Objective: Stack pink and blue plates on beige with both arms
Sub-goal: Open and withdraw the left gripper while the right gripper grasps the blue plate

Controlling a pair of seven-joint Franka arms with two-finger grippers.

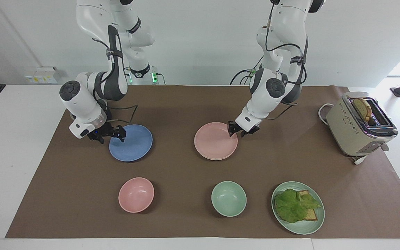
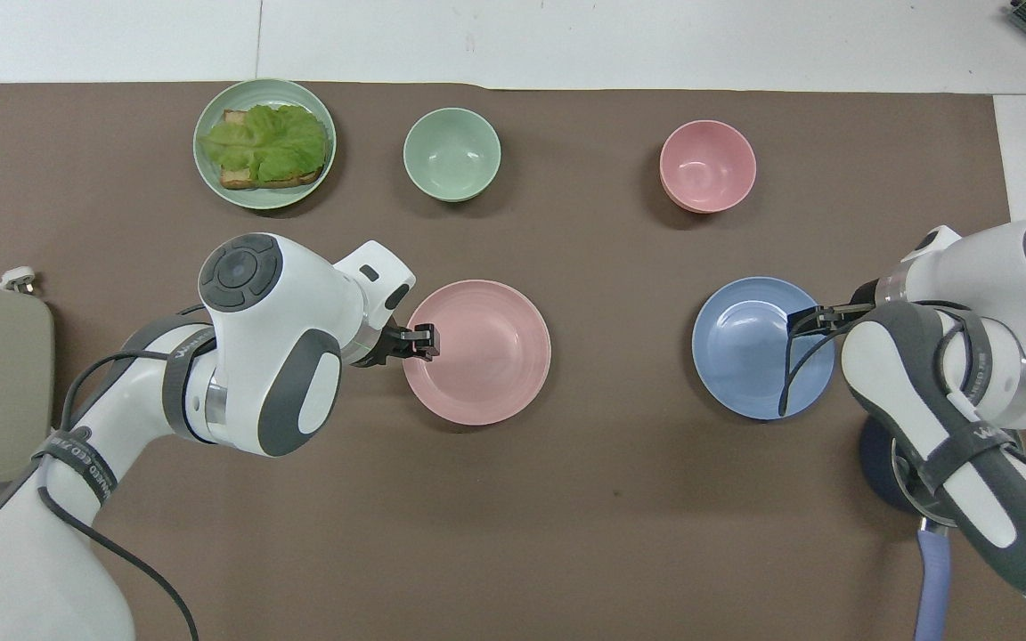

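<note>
we see the right gripper (image 1: 111, 136), fingers spread, at the matte periwinkle blue plate (image 1: 132, 144)'s rim toward the mat's right-arm end. matte pale pink plate (image 1: 215, 141) sits mid-mat on the beige plate, hardly visible; left gripper (image 1: 239, 131) opening at its rim.

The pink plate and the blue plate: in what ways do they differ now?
The pink plate lies on another plate, of which only a thin pale edge shows under it; the blue plate lies directly on the brown mat. The left claw is at the pink plate's rim, the open right claw at the blue plate's rim. Both are round, shallow, empty and of equal size.
</note>
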